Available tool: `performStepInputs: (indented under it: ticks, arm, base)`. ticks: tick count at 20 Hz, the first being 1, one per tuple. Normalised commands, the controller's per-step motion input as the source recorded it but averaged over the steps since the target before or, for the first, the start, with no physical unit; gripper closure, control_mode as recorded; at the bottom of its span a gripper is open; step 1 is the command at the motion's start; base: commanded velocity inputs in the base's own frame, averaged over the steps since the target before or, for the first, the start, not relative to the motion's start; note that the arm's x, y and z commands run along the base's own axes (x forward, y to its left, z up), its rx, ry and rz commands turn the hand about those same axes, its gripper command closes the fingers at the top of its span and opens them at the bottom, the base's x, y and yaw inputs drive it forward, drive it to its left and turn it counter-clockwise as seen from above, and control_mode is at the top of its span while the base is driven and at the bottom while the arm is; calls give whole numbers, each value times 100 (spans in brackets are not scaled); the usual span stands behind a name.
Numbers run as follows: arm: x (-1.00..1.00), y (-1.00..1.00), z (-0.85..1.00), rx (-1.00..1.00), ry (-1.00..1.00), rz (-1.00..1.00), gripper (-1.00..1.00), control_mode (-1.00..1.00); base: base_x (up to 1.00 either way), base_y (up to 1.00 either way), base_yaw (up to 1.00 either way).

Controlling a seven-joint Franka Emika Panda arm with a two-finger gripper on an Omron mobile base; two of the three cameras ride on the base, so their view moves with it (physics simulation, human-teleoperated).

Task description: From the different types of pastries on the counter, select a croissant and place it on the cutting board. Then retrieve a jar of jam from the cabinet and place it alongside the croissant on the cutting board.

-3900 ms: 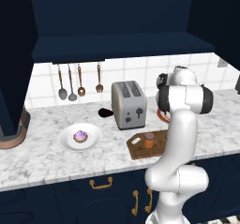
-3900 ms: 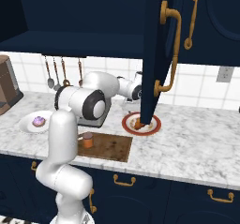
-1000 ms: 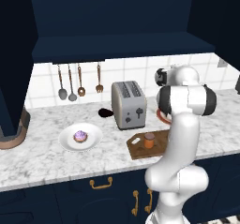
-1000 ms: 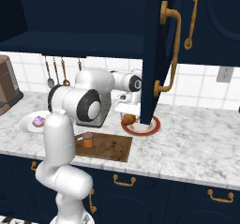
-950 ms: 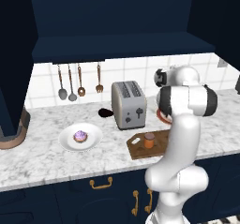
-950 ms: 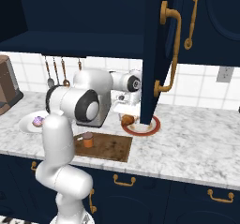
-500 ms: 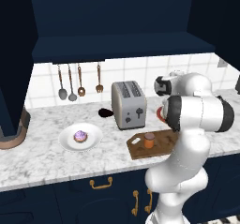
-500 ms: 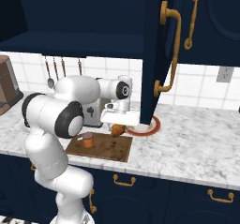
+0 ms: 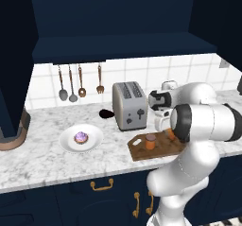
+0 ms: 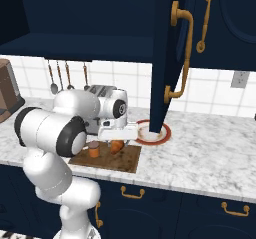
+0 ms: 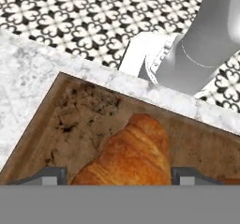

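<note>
Presently, status by item, end effector outward.

Gripper (image 10: 118,144): jaws set on either side of the croissant (image 11: 129,158), pinching it across its width; low over the cutting board (image 10: 125,159).

Croissant: sits between the fingers (image 11: 47,175), directly under the hand. Long axis runs diagonally across the hand view, roughly square to the finger line. Touching the board or just above it: cannot tell.

Key relation for next move: croissant lies over the board's right half, toward the corner nearest the red-rimmed plate (image 10: 164,135). Carry further left, toward the jar, before release, then a straight lift clear.

Jar of jam (image 9: 150,141): upright on the same board, just left of the croissant, apart from it.

Cutting board contents: jar and croissant, side by side, near the counter (image 10: 210,153) front edge.

White plate (image 9: 67,143): holds the purple-frosted pastry (image 9: 81,137), well left of the board.

Red-rimmed plate: partly hidden behind the open cabinet door (image 10: 167,58); contents unclear.

Toaster (image 9: 129,105): behind the board, near the back wall.
</note>
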Motion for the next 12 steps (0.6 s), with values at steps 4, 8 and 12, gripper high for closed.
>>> performStepInputs:
  ticks: [4, 8, 12]
  arm:
    - [86, 0, -30, 8, 4, 18, 100, -100]
    - [4, 0, -21, 16, 1, 9, 100, -100]
    - [-2, -9, -41, 12, 0, 2, 100, -100]
  base:
    - [0, 0, 0]
    - [0, 0, 0]
    - [0, 0, 0]
